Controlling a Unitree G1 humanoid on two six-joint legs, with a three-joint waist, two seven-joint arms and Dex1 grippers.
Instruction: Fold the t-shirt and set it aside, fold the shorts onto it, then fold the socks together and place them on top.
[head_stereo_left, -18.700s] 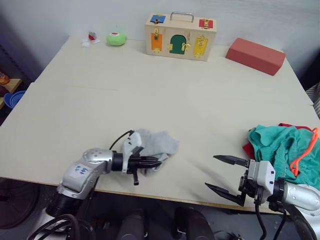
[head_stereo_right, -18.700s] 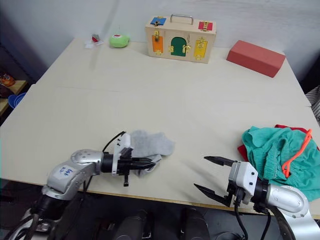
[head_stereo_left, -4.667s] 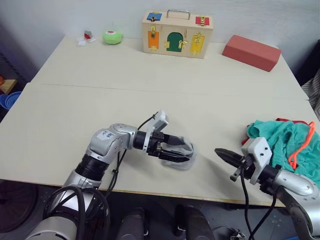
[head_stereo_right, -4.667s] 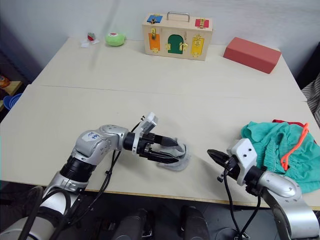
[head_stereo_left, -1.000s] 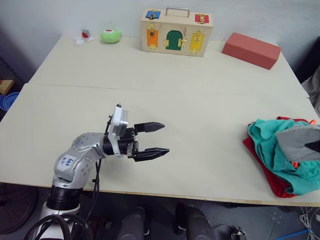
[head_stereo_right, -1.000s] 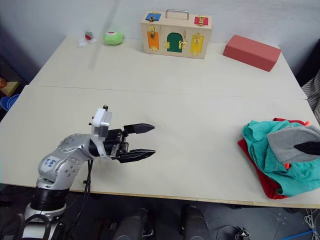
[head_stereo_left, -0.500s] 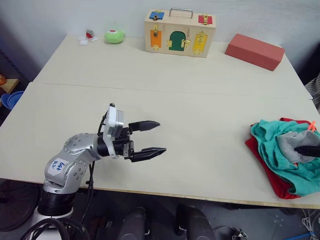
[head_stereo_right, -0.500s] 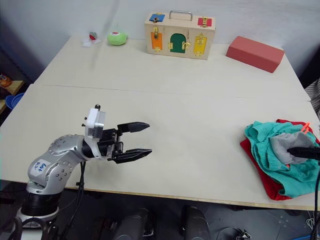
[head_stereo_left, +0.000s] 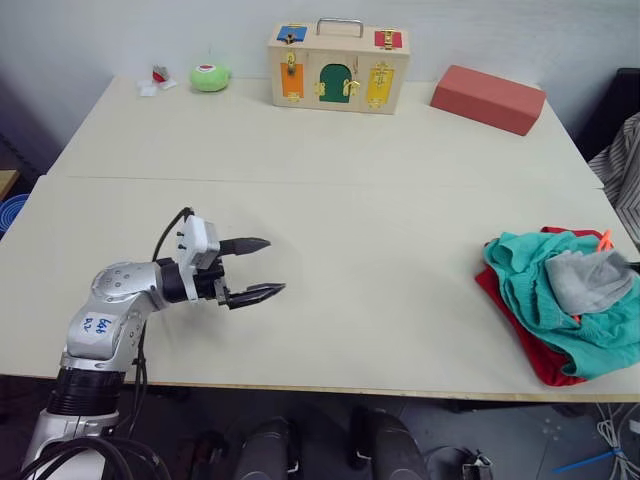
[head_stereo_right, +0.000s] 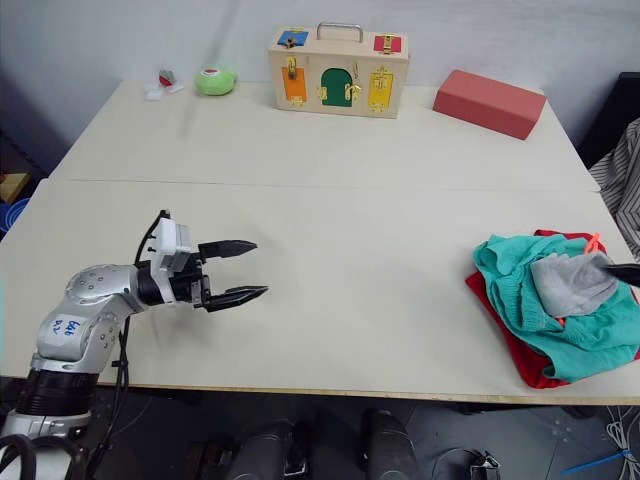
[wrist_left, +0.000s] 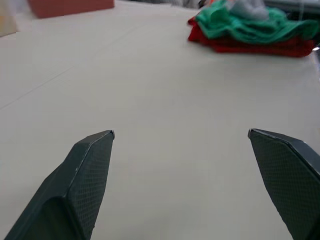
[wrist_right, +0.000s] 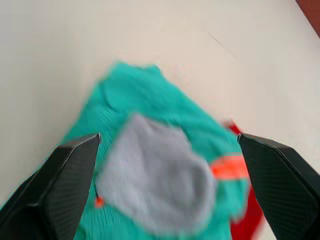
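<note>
The socks (head_stereo_left: 583, 279) lie bunched on the shorts (head_stereo_left: 545, 300), over the t-shirt (head_stereo_left: 527, 345), near the tabletop (head_stereo_left: 380, 220)'s right front edge. The left gripper (head_stereo_left: 262, 268) hovers over open tabletop, jaws wide. The right gripper (wrist_right: 165, 165) hangs above the pile, jaws wide, empty.

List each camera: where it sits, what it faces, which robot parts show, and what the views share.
Left eye, right eye: on the head, looking down over the table; left gripper open above it.
Left wrist: looks along its open fingers across the table to the clothes pile.
Right wrist: looks down between open fingers at the socks on the shorts.
Shared: socks, shorts and t-shirt.
</note>
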